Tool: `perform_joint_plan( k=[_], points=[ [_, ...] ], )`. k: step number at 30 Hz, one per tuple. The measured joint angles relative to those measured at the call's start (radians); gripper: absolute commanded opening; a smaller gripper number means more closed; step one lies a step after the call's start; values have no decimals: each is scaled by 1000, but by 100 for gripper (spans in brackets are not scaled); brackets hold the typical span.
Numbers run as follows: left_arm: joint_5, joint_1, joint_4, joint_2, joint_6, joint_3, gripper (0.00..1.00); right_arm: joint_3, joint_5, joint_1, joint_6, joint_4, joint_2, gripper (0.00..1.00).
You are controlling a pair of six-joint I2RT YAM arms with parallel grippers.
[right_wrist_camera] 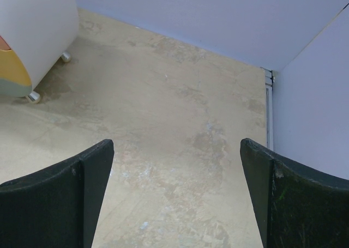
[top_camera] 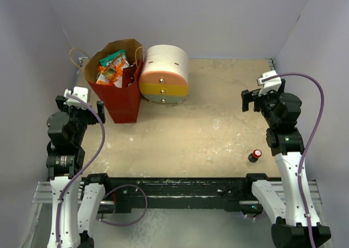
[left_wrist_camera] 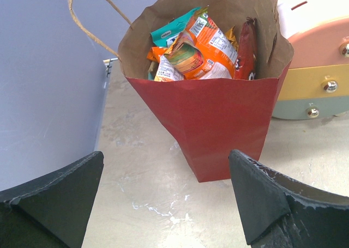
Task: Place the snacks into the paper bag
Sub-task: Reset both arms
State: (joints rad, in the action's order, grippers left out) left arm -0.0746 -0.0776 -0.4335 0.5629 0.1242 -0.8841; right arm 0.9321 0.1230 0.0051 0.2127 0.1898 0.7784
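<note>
top external adds bottle (top_camera: 254, 155), snacks (top_camera: 113, 68) bagged

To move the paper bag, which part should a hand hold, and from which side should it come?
Probably the twisted handle on the left of the paper bag, taken from the left by the open left hand. That loop stands free of the wall, while the mouth is crowded with snacks and the drawer unit stands close on the right.
</note>
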Motion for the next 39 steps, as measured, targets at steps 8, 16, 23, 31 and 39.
perform_joint_plan(
  k=[8,16,23,31,39],
  points=[
    [0,0,0,0,0,0,99,0,0,0,1,0,0,100],
    [2,-1,6,0,0,7,99,0,0,0,1,0,0,100],
    [9,-1,7,0,0,13,99,0,-6,0,0,0,0,100],
    [39,-1,11,0,0,13,99,0,-76,0,-6,-10,0,100],
    [129,-1,30,0,-1,13,99,0,-106,0,-11,-16,0,100]
  ],
)
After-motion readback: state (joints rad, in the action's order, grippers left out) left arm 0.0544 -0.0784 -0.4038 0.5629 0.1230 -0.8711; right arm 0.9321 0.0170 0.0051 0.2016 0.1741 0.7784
